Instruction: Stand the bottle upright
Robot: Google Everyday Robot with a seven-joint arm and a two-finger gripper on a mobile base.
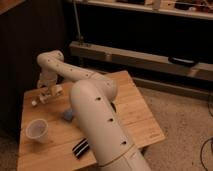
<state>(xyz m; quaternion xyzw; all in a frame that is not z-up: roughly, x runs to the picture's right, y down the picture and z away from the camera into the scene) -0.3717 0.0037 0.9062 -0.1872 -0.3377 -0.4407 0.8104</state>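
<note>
The gripper (49, 92) hangs open at the wooden table's (135, 117) far-left corner, right over the lying bottle (44, 97) — a translucent cup (37, 130) stands nearer.

Your robot's arm (95, 107) is a thick, smooth, cream-white tube with rounded joints (small dark dots run along its shell). It narrows toward the gripper (46, 93), which is pale like the rest.
</note>
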